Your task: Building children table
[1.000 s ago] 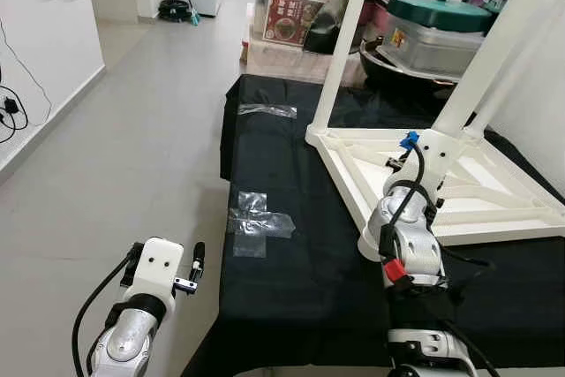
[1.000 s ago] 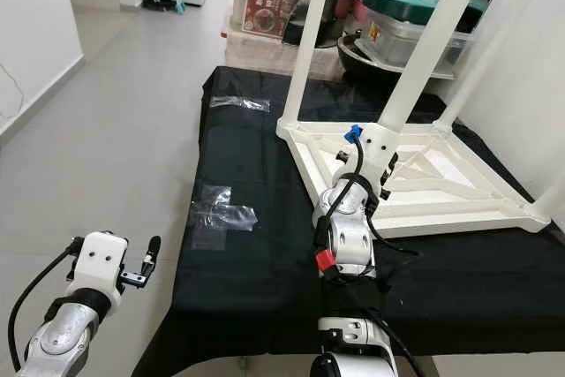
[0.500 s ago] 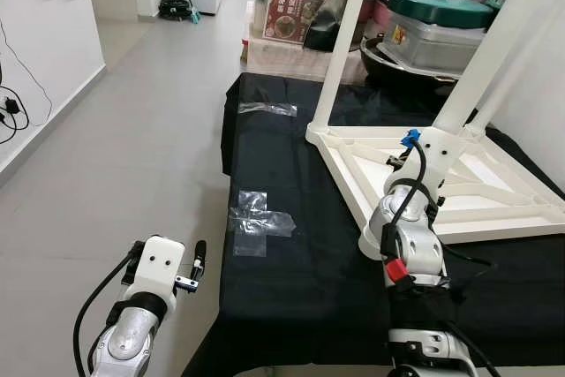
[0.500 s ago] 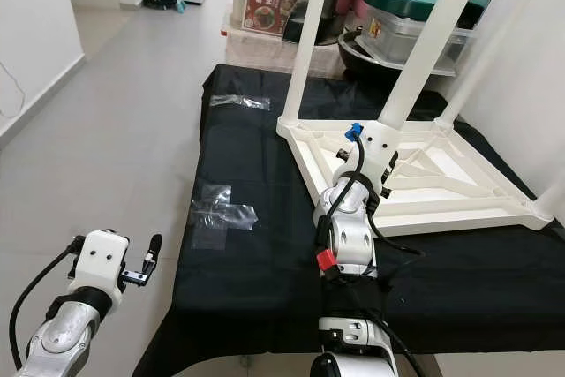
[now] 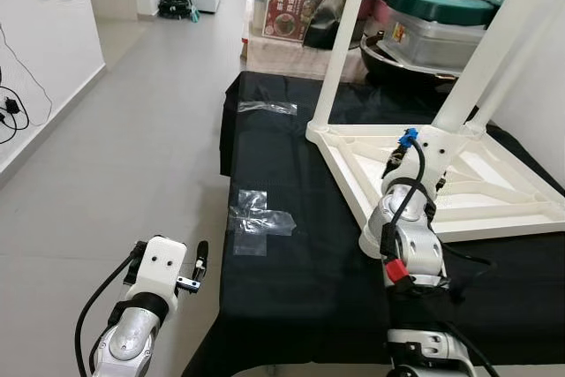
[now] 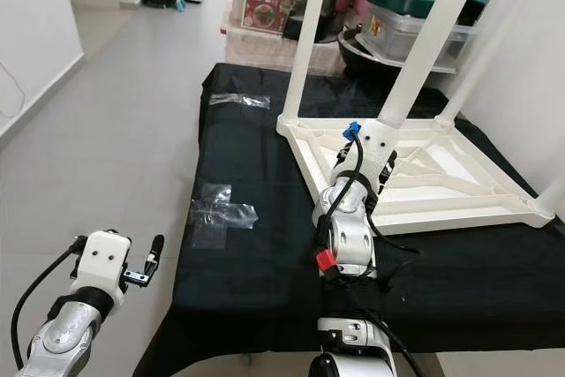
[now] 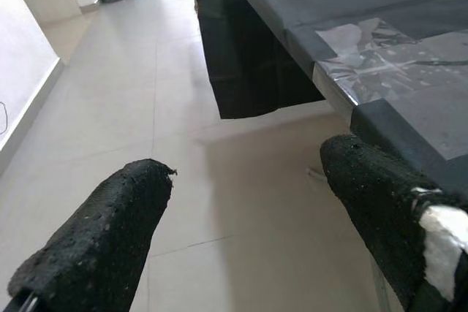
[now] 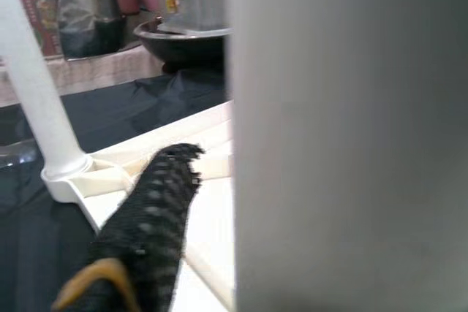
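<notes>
right gripper open at the nearest white leg of the upturned children's table, centre right of the frame (one black finger beside the leg in the wrist view). left gripper lower left, fingers spread wide, holding nothing, over the floor beside the black cloth.

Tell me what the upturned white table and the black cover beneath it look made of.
White table: likely moulded plastic, matte; ribbed struts show on its underside, legs are smooth tubes. Black cover: looks like thin cloth or sheet, matte, draping over the edge, with clear tape patches.
</notes>
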Robot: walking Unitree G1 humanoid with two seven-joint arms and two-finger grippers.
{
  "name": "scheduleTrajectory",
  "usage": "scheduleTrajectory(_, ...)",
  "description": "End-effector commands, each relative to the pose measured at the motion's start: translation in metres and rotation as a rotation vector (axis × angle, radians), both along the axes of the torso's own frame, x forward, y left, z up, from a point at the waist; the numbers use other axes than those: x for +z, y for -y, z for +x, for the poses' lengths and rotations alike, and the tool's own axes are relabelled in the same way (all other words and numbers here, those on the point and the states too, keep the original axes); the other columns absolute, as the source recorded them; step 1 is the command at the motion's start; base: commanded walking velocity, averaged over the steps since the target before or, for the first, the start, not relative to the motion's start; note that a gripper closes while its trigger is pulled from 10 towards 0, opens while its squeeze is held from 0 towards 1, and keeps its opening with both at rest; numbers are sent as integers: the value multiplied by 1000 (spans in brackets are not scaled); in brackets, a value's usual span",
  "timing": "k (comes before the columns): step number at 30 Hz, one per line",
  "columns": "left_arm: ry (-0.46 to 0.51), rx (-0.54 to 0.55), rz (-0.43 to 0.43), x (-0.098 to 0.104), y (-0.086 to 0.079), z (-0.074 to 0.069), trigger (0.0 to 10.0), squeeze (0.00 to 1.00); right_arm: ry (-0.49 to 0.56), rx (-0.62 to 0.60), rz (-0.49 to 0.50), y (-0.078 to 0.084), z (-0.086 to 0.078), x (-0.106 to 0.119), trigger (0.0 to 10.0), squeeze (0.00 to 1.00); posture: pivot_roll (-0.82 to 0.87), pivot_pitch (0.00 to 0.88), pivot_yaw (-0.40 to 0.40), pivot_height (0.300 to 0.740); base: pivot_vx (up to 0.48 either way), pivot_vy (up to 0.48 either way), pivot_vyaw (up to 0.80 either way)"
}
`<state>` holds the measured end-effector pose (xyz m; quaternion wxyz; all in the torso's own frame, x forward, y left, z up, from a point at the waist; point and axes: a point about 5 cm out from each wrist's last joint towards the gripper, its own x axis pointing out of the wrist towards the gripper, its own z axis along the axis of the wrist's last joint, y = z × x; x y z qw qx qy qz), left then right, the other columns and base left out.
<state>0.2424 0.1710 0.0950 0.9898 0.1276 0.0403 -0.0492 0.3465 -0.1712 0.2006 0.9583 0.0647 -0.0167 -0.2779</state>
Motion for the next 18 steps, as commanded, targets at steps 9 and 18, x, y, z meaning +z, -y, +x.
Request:
scheduleTrajectory(9,-20,-20,-6,-5,5,0,10000,0,101,29,-39,7,-9,22,10000,1000,111,0,-147,740,0,0,0)
scheduleTrajectory(18,-21,-30,-10,-6,7,1,10000,0,123,62,-104,25,-18,29,10000,1000,111,0,-147,740,0,0,0)
